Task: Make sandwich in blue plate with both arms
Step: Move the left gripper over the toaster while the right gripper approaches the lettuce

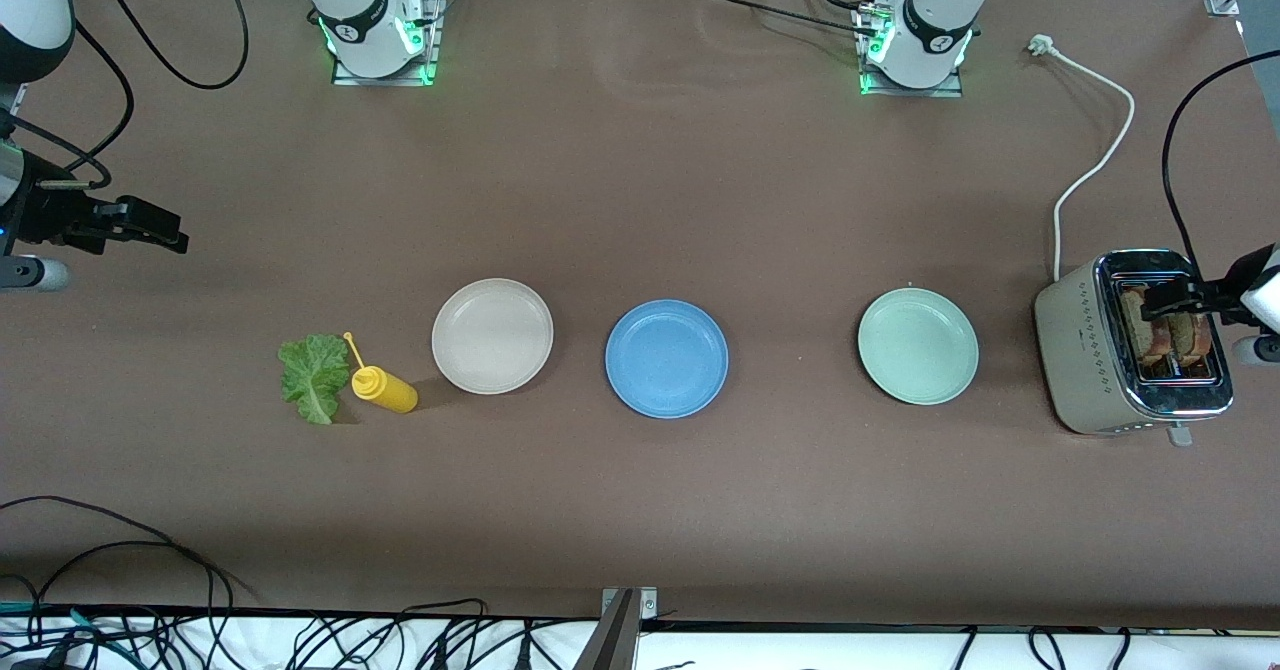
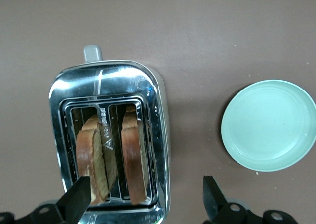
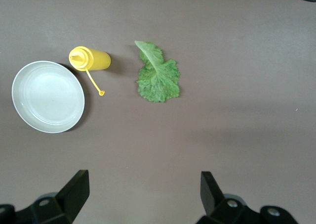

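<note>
While the blue plate (image 1: 667, 358) sits bare at the centre of the front view, nothing of a sandwich is assembled on it; beige plate (image 1: 492, 335) lies beside it toward the right arm's end of the table, pale green plate (image 1: 918, 346) toward the left arm's end, all three in a row across the middle of the frame.

Left gripper (image 1: 1175, 297) at the frame's right edge, over the toaster (image 1: 1085, 350); fingers spread wide in the left wrist view, one tip (image 2: 79, 198) over the outer slot; two toast slices (image 2: 113, 157) stand upright in the slots.

Right gripper (image 1: 150, 225) at the left edge of the front view, up over bare table; its fingers (image 3: 76, 189) stand wide apart, holding nothing.

Lettuce leaf (image 1: 313, 377) lies flat at lower left; yellow squeeze bottle (image 1: 383, 388) on its side just beside it, between leaf and beige plate, cap tethered and off.
</note>
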You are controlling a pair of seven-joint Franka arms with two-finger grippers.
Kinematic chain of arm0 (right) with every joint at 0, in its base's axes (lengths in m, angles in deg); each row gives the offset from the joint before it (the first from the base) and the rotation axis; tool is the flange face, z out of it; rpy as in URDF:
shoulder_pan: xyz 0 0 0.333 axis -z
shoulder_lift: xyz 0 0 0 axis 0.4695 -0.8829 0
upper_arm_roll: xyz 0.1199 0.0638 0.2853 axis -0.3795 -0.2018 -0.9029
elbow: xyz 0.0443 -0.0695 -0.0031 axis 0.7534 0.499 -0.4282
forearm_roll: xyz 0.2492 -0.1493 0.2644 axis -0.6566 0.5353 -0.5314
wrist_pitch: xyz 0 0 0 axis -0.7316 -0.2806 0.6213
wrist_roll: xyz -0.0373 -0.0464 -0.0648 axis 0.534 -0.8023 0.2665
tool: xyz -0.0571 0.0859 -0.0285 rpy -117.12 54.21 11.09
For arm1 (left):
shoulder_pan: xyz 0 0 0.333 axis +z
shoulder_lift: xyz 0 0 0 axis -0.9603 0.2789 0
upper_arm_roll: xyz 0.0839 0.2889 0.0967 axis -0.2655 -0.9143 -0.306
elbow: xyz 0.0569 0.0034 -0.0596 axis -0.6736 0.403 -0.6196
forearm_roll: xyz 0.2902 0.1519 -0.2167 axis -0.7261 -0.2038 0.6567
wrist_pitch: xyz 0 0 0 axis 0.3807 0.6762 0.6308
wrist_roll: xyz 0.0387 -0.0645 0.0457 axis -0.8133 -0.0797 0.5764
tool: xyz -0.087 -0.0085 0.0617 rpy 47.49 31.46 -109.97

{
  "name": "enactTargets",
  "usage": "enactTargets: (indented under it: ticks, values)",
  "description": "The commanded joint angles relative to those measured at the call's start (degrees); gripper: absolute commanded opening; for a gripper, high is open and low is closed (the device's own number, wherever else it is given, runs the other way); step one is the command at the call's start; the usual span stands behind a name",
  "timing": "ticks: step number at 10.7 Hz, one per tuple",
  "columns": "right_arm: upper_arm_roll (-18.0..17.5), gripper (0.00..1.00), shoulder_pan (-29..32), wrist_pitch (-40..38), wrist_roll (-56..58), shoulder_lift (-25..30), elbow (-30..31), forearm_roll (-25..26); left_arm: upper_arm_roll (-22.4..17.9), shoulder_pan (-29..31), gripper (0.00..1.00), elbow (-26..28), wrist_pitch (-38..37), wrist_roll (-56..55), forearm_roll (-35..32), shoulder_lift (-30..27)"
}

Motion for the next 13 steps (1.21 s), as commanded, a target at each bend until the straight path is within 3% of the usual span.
enactTargets:
  ticks: [1,2,3,5,6,10,13]
  values:
    - [-0.1,1.0,0.2,-0.8,0.4,-0.6,-0.8,0.2,0.4,1.6,0.75,0.3,2.9,1.5,-3.4,3.8]
    - [-0.1,1.0,0.2,-0.8,0.3,-0.6,-0.7,0.2,0.4,1.6,0.69,0.5,2.9,1.4,-3.5,4.7]
    - [-0.1,1.0,0.2,-0.8,0.3,-0.6,-0.8,0.3,0.4,1.6,0.52,0.6,2.8,1.1,-3.5,5.3]
    - [-0.1,1.0,0.2,-0.8,0.3,-0.6,-0.8,0.1,0.4,1.6,0.07,0.9,2.2,0.9,-3.5,5.4]
    - [-0.1,1.0,0.0,-0.8,0.3,-0.6,-0.7,0.3,0.4,1.6,0.0,0.8,1.3,0.8,-3.5,5.3]
    - [-0.3,1.0,-0.1,-1.1,0.7,-0.6,-0.9,0.5,0.4,1.6,0.0,-0.2,-1.1,1.0,-6.3,3.7]
    - [-0.3,1.0,0.1,-1.1,0.7,-0.6,-0.8,0.4,0.6,1.6,0.0,-3.8,-7.5,1.0,-6.5,1.7]
